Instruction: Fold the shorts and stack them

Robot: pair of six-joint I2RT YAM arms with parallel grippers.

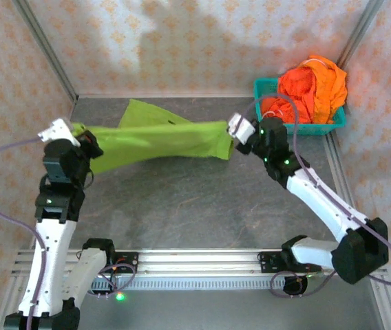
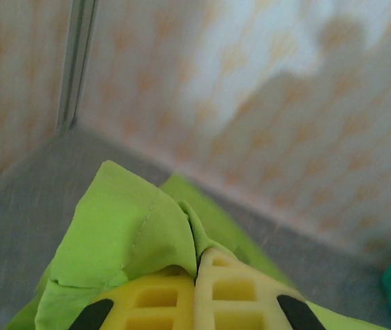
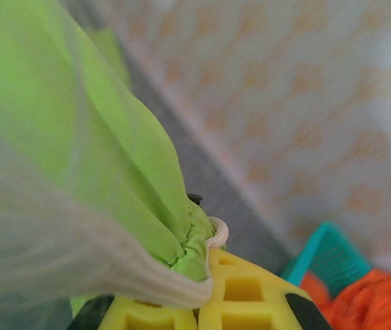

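Note:
The lime green shorts [image 1: 161, 141] hang stretched in the air between both arms, one part trailing toward the back of the table. My left gripper [image 1: 80, 132] is shut on their left end; its yellow fingers [image 2: 233, 289] pinch a fold of green cloth [image 2: 123, 234]. My right gripper [image 1: 235, 135] is shut on the right end, with the gathered waist [image 3: 192, 247] and a white drawstring [image 3: 113, 268] bunched between the jaws. Bright orange shorts [image 1: 312, 86] are heaped in the teal basket [image 1: 299, 128] at the back right.
The grey table top [image 1: 195, 206] lies under the stretched cloth. Patterned walls close the back and both sides. The teal basket [image 3: 323, 251] sits just behind my right arm, near the right wall. A metal rail [image 1: 202, 258] runs along the near edge.

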